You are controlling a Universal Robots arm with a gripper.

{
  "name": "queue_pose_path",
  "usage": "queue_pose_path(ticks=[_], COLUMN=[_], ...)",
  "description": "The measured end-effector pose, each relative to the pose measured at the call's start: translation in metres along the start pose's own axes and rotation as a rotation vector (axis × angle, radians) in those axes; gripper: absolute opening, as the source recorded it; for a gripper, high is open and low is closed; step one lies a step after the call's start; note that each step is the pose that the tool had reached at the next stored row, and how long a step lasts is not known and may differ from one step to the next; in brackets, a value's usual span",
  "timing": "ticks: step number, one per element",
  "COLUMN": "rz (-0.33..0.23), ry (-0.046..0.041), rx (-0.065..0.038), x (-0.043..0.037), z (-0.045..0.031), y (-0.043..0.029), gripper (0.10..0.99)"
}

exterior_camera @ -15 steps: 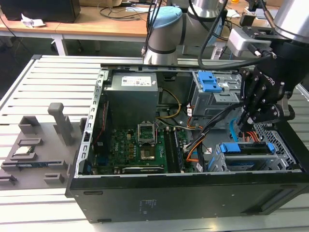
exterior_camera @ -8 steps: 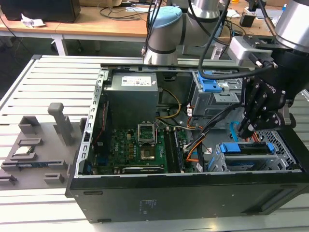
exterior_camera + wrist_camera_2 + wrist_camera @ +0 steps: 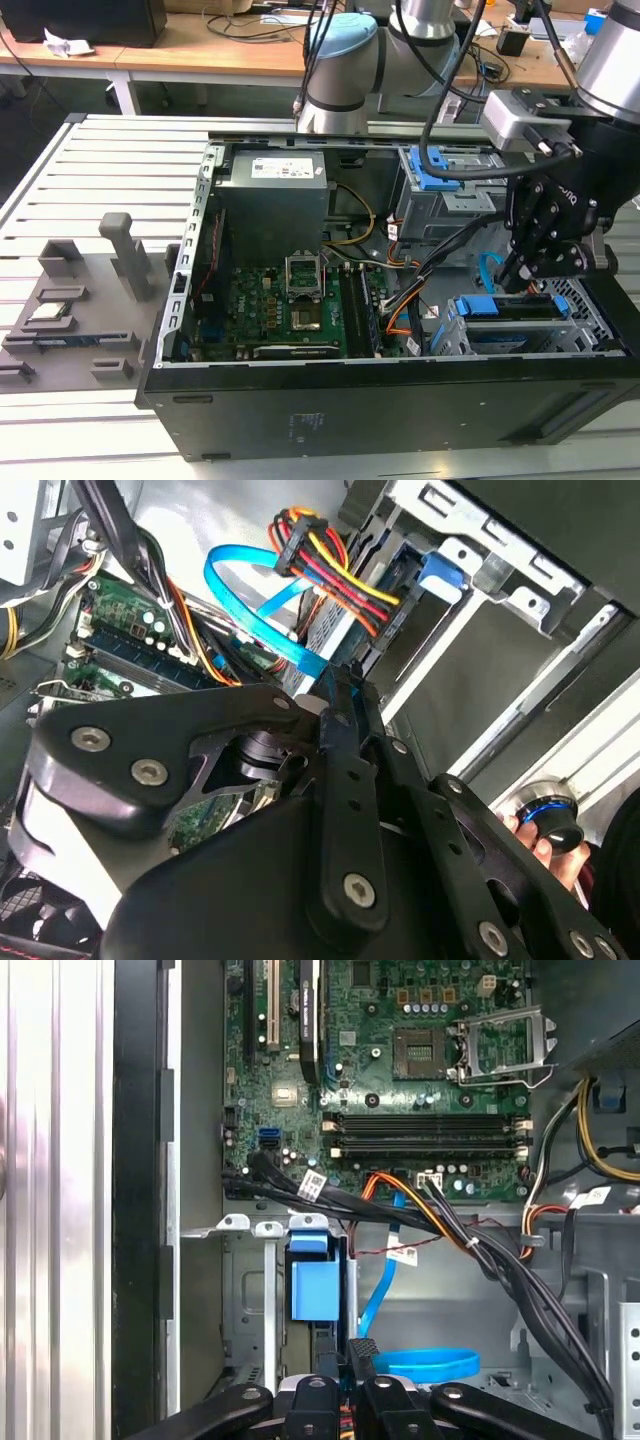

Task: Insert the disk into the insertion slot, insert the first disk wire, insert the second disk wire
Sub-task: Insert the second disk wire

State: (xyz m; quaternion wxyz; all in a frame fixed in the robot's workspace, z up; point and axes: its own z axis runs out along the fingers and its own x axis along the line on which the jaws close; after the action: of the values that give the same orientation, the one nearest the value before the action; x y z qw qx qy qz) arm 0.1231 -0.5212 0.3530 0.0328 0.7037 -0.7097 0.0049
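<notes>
The disk (image 3: 508, 309), silver in a bright blue carrier, lies in the insertion slot (image 3: 452, 335), a low silver bay at the case's front corner on the exterior view's right. My gripper (image 3: 522, 276) hangs just above the disk's rear end. It is shut on the blue plug of a flat blue wire (image 3: 235, 578), which loops away from the fingertips (image 3: 345, 695). In the first wrist view the gripper (image 3: 346, 1362) holds that plug beside the blue carrier (image 3: 319, 1291), and the blue wire (image 3: 430, 1365) curls next to it. A red, yellow and black wire bundle (image 3: 335, 568) hangs close by.
The open computer case (image 3: 400, 400) holds the motherboard (image 3: 290, 300), a grey power supply (image 3: 275, 195) and a taller grey cage with a blue latch (image 3: 440, 175). Black cable bundles (image 3: 440, 1222) cross near the bay. A person's fingers (image 3: 535, 848) rest by a blue-ringed knob.
</notes>
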Motion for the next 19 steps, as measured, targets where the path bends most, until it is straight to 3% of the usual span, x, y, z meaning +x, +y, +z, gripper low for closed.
queue_pose_path(ticks=[13,19], rz=[0.0,0.0], ry=[0.0004,-0.0003], rx=[0.0,0.0], x=[0.0015,0.0021], z=[0.0098,0.007], y=[-0.0051,-0.0052], gripper=[0.161,0.161])
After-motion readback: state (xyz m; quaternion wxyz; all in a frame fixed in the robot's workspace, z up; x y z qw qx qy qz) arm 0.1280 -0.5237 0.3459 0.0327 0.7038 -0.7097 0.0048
